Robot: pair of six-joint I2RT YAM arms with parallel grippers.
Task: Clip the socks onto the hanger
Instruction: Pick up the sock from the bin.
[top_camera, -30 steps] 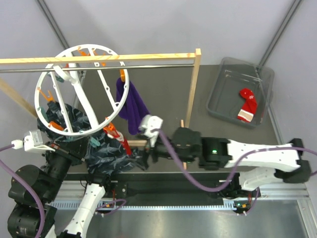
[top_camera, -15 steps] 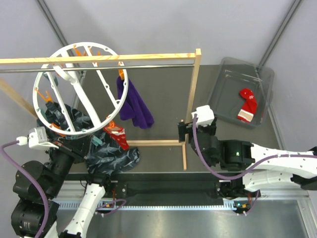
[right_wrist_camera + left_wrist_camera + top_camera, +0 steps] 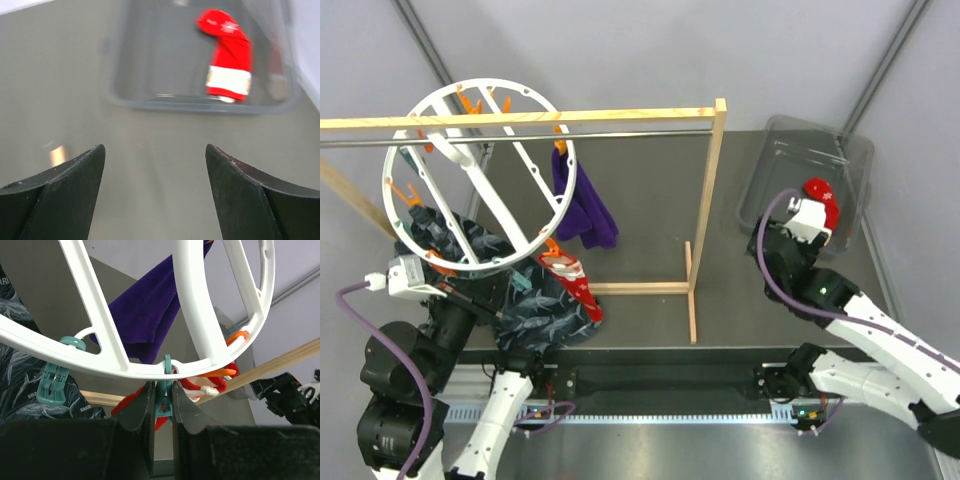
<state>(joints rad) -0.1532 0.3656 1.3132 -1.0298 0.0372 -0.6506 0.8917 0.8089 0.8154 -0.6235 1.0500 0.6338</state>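
Note:
The hanger (image 3: 480,175) is a white ring tilted under the rail, and its rim (image 3: 125,367) fills the left wrist view. My left gripper (image 3: 162,386) is shut on a teal clip (image 3: 165,402) just beneath that rim. A purple sock (image 3: 582,205) hangs from the ring's right side. A red sock (image 3: 570,282) hangs at its lower edge, right beside my fingers (image 3: 212,385). Another red sock (image 3: 820,195) lies in the bin (image 3: 227,55). My right gripper (image 3: 155,152) stands open over the table, short of the bin, with nothing between its fingers.
A wooden-framed rack (image 3: 705,180) with a metal rail stands between the hanger and the grey bin (image 3: 752,215). Dark blue-green patterned fabric (image 3: 545,310) hangs below the ring. A second teal clip (image 3: 54,385) hangs on the rim to the left.
My right arm has swung away from the hanger, past the rack post, to the bin on the right. The ring is about as high as before, and the red sock still hangs from it.

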